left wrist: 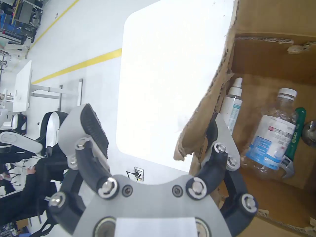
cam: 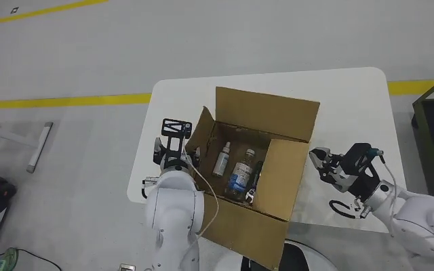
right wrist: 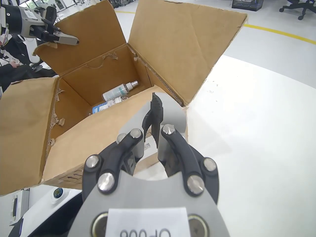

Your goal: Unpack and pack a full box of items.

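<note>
On white tabletop (cam: 352, 101): open cardboard box (cam: 281, 173), flaps up. Inside, lying side by side: spray bottle (cam: 222, 160), water bottle (cam: 240, 175), green-handled wrench (left wrist: 296, 129). Left flap (left wrist: 207, 114) stands between wide-spread fingers of left pincer (left wrist: 153, 118); contact unclear. Right pincer (right wrist: 155, 107) pinched closed, empty, just outside box's right wall.
</note>
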Controlling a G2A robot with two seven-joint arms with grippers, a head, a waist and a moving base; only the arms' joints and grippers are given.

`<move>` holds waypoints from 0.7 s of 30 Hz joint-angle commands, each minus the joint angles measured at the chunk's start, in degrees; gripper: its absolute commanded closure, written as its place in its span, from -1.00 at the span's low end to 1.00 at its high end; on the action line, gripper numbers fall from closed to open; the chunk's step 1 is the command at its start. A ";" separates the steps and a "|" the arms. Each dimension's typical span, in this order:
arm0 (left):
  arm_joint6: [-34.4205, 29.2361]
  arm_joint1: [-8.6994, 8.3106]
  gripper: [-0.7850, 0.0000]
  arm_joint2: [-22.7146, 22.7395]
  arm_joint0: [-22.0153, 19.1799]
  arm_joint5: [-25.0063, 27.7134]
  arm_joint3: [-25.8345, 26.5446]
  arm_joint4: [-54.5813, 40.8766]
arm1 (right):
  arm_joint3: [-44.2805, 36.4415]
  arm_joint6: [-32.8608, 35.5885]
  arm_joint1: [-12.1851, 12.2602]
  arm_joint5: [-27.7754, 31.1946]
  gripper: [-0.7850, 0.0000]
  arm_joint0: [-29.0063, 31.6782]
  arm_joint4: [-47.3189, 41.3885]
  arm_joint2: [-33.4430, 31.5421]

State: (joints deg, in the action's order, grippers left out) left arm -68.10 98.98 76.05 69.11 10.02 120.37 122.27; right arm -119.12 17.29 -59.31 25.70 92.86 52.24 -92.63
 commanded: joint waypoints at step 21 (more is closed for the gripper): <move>1.37 -0.57 -1.00 4.08 -5.74 -0.07 -4.50 1.71 | 2.25 6.56 -0.23 1.73 1.00 -3.22 -7.76 5.90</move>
State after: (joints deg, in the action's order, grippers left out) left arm -66.84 98.46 79.71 63.72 10.05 116.30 123.74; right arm -117.22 23.63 -59.51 27.91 89.98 44.19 -87.06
